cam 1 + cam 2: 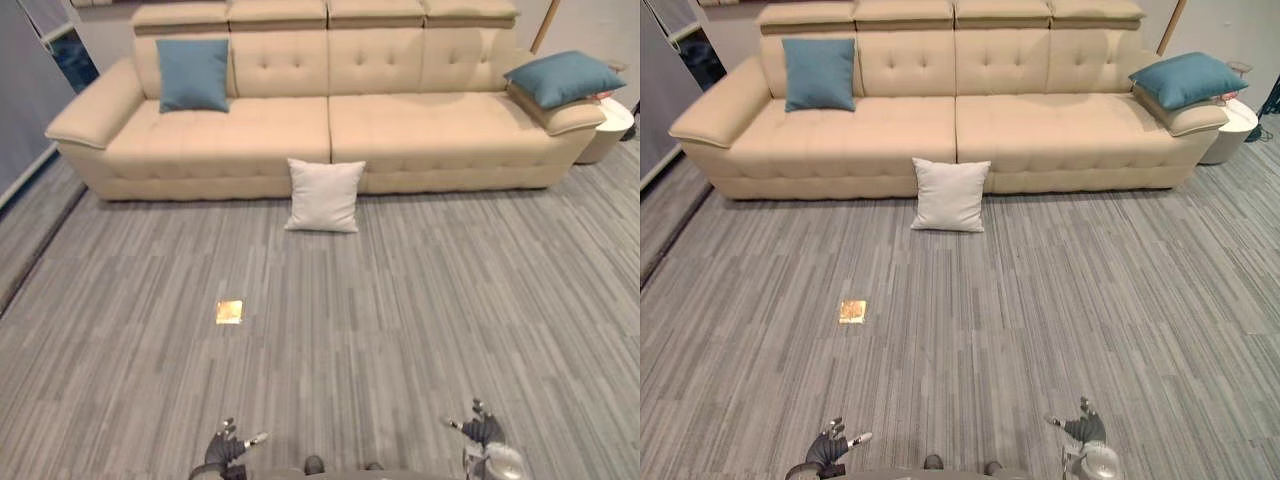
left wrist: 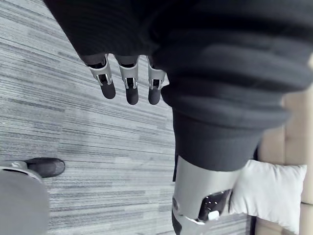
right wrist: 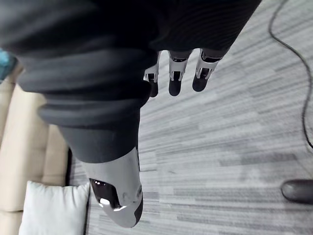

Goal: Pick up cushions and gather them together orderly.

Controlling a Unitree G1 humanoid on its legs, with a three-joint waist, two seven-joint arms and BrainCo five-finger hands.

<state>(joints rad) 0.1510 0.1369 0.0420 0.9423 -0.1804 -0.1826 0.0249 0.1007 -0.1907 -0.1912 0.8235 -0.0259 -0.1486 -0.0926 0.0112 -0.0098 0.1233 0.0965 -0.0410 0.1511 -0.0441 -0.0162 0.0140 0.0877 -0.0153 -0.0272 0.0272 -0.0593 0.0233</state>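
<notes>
Beige sofa (image 1: 330, 130) spans far side; blue cushion (image 1: 193, 74) upright against left backrest, second blue cushion (image 1: 562, 78) tilted on right armrest. White cushion (image 1: 324, 195) stands on carpet (image 1: 430, 300), leaning on sofa front, dead ahead, well apart from hands. Left hand (image 1: 228, 450), likely marginally nearer, and right hand (image 1: 480, 430) empty, fingers relaxed, spread.

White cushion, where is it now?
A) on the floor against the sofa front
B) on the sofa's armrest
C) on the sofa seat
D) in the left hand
A: the white cushion stands upright on the carpet, leaning against the front of the sofa near its middle.
</notes>
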